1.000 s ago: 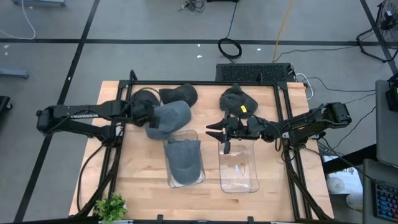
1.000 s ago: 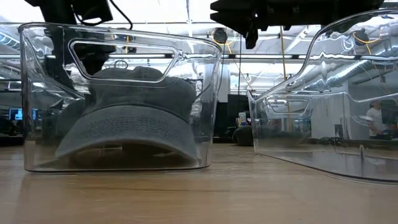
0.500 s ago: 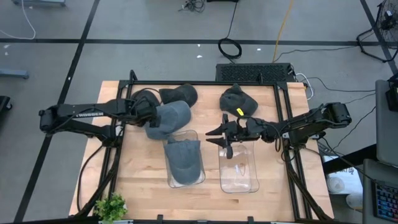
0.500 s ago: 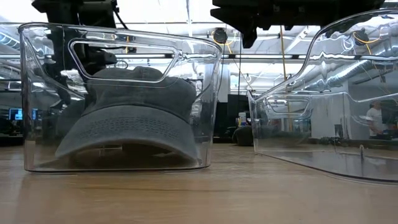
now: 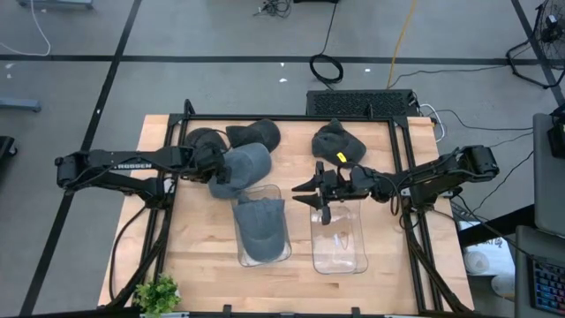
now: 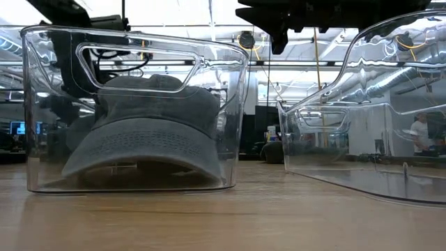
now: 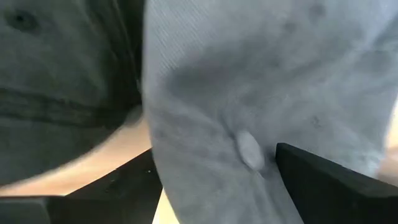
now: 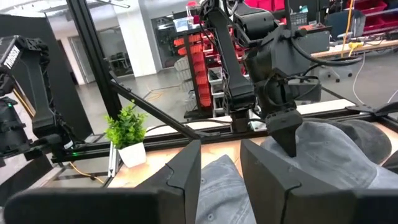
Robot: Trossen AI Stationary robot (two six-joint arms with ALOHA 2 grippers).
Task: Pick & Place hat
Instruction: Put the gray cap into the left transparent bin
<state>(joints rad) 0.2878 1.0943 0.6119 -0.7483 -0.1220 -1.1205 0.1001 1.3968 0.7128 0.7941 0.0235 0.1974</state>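
Grey hat (image 5: 240,168) lying diagonally, left gripper (image 5: 215,162) fingers wide astride its crown, right fingers narrow.

1. Blue-grey hat (image 5: 240,168) near the table's (image 5: 205,270) back edge; slate-grey hat (image 5: 261,228) inside a clear bin (image 5: 286,256).
2. Dark charcoal hat (image 5: 335,141) bears a yellow tag (image 5: 344,156).
3. Light wood table; black frame (image 5: 291,117).
4. Green plant (image 5: 159,294) at the front left corner.

Grey floor (image 5: 221,35) with black tape lines (image 5: 106,88), red shelving (image 8: 199,56) behind.
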